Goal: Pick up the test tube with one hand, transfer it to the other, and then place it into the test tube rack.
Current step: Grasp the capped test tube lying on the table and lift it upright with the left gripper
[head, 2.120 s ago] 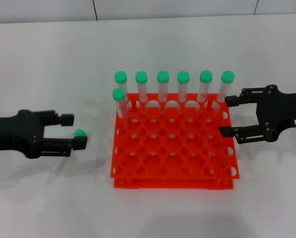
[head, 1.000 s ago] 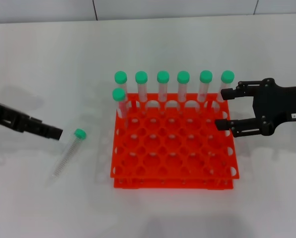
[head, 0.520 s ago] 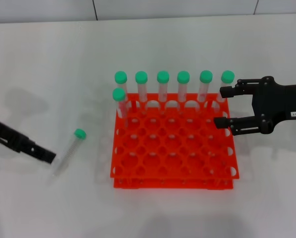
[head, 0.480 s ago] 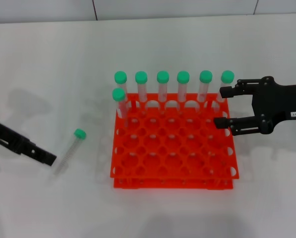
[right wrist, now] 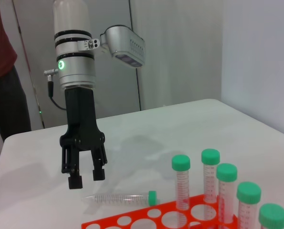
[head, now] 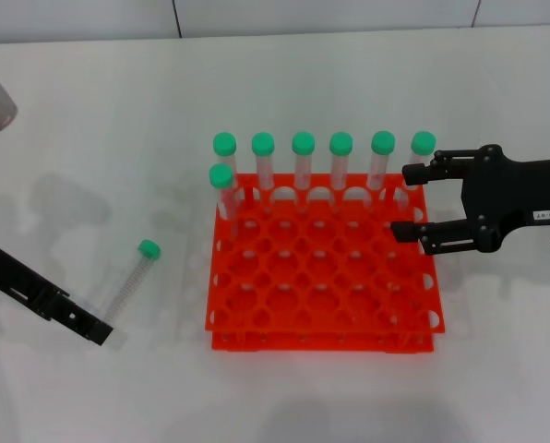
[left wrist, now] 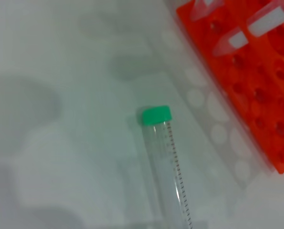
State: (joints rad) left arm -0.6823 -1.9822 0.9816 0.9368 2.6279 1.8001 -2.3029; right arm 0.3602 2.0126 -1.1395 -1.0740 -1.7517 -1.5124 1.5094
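Left hand (right wrist: 85,177), plain black on a silver wrist, hangs pointing down above the worktop (head: 100,138) with its fingers wide apart and nothing between them; the test tube (head: 134,278) lies flat just beside it, toward the rack, untouched. The tube's long axis runs diagonally in the head view, green cap (head: 148,249) at the far end and nearer the test tube rack (head: 321,277). It is slim, clear, smooth plastic with printed graduations (likely slippery and prone to roll). Right hand (head: 405,202), labelled, waits over the rack's right edge, fingers spread and empty. Seven capped tubes stand along the bright orange-red grid's far rows.
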